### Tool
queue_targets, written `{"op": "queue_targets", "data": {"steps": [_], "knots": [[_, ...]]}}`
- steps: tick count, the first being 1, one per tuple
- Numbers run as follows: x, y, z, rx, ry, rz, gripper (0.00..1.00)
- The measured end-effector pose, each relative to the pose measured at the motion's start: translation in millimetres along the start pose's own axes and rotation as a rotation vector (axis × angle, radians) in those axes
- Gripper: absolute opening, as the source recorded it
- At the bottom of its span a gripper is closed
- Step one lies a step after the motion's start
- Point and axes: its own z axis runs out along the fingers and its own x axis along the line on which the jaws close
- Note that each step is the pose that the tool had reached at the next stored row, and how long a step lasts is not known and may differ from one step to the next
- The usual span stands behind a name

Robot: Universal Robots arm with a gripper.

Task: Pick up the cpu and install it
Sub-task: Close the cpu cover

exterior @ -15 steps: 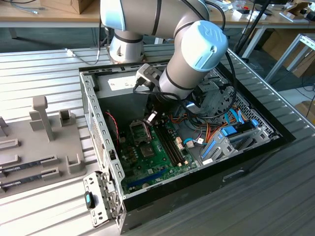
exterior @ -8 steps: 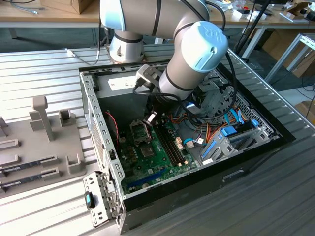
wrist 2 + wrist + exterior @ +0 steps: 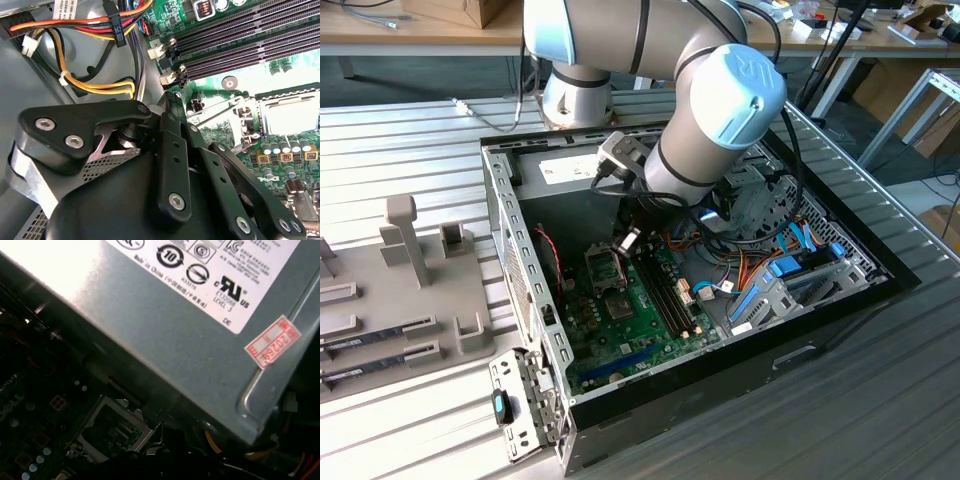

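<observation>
Gripper (image 3: 628, 240) low over motherboard socket (image 3: 604, 270), near power supply (image 3: 150, 330); shut, whether on anything unclear.

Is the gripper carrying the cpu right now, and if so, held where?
Cannot tell: the gripper hangs over the motherboard's socket, its fingertips hidden; no cpu is visible.

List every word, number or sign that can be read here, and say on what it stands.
Large white label on the grey power supply: print and certification signs, none quoted with certainty.
Red sticker on the same supply: digits, not certain.
Small white label behind the cables: print cut off, unreadable.
</observation>
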Motion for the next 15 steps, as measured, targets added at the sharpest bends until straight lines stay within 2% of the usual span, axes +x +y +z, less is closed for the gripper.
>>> {"op": "queue_targets", "data": {"steps": [7, 15], "knots": [[1.0, -0.9, -1.8, -0.0005, 0.0009, -0.005, 0.11], [2.2, -1.5, -6.7, -0.0007, 0.0017, -0.010, 0.11]]}}
